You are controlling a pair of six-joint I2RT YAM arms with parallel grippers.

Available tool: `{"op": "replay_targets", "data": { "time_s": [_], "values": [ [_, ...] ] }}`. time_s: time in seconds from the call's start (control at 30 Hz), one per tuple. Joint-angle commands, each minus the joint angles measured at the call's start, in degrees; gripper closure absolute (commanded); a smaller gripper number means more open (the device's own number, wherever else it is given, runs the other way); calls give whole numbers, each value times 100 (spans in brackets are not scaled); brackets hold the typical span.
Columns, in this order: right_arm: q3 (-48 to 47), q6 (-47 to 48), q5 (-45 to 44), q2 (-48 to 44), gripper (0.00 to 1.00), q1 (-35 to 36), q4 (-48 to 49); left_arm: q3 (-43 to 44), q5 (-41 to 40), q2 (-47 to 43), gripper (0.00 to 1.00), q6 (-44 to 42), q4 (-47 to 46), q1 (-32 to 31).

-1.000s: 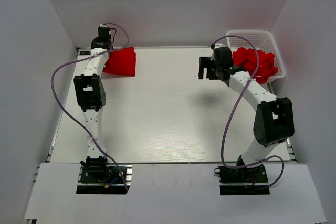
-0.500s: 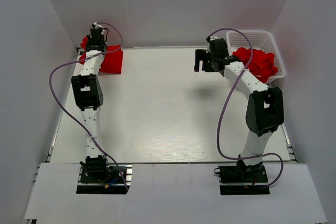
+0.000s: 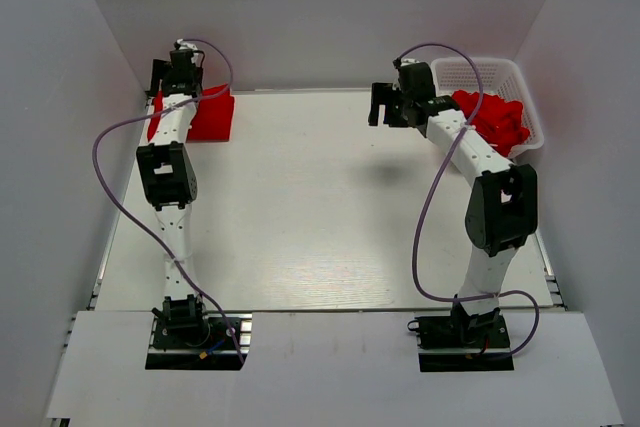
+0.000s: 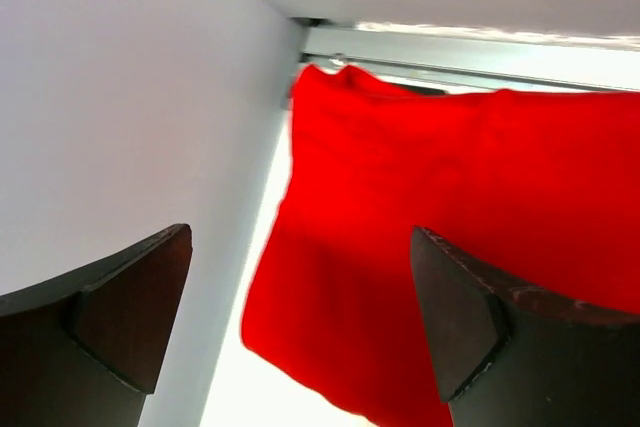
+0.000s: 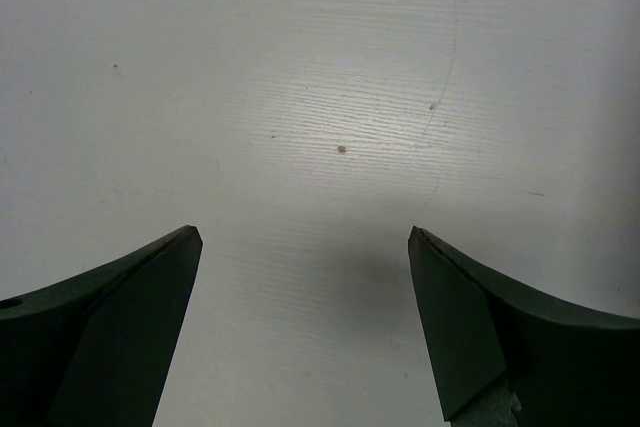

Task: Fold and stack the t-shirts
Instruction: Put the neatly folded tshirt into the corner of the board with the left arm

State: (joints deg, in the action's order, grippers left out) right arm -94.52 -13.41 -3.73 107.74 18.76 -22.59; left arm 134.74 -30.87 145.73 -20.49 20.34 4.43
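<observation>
Left claw (image 4: 300, 307) is spread wide, empty, above the folded bright red cloth t-shirt (image 3: 207, 117), which has slid into the table's far left corner. Right claw (image 3: 383, 107), spread too, has moved up beside the white plastic mesh basket (image 3: 500, 69) of crumpled red shirts (image 3: 495, 119). 1 looks done.

Stretched far left, black two-finger left claw (image 4: 300, 317) spread wide; stretched far right, black two-finger right claw (image 5: 305, 322) spread wide, empty.
</observation>
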Motion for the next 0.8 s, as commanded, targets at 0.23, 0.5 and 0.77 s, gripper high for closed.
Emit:
{"op": "replay_targets", "data": {
  "time_s": [0.23, 0.5, 0.77],
  "values": [
    [926, -302, -66, -1228, 10, -13, 237, -595, 3374, -2203, 0, 2079, 1473, -231],
    [2358, -452, 197, -2152, 10, 4, 264, -3407, 3746, -3811, 0, 3297, 1080, -1451],
    [3808, -417, 610, -3180, 10, 22, 395, -6728, 2799, -5966, 0, 4324, 813, -2894]
  ]
}}
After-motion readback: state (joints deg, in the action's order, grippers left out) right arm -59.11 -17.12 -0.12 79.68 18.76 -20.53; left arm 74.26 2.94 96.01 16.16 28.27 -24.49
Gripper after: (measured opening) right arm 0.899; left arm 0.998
